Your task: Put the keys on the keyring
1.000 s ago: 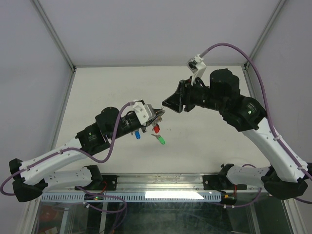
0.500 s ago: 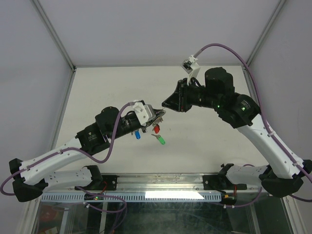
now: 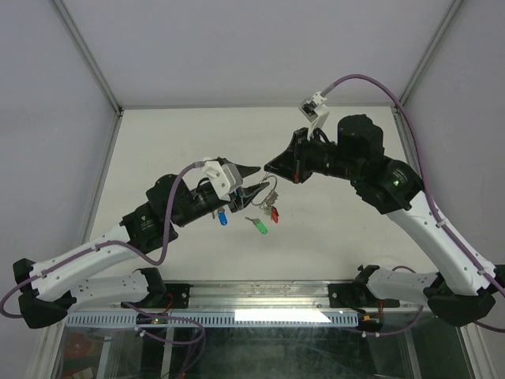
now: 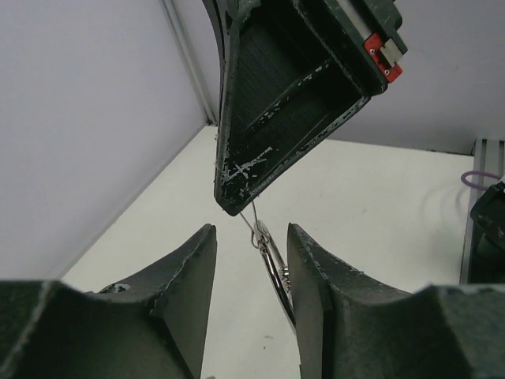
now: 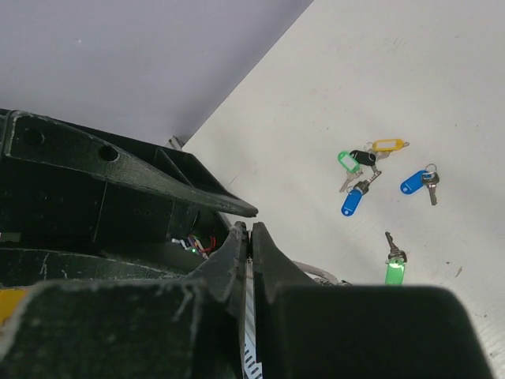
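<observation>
My right gripper is shut on the thin wire at the top of the silver keyring. The keyring hangs below it with a red-capped key. My left gripper is open, its fingers either side of the ring, and the ring lies close along the inner face of the right finger. In the top view the left gripper sits just left of the ring. Loose keys lie on the table: a green one and a blue one. The right wrist view shows my shut right gripper above several more keys.
White table inside a walled cell with metal corner posts. The loose keys cluster includes green, black, yellow and blue caps, plus a green one apart. A metal rail runs along the near edge.
My left gripper has opened and let go of the keyring. My right gripper has shut on it, and the ring with the red key has swung right.
</observation>
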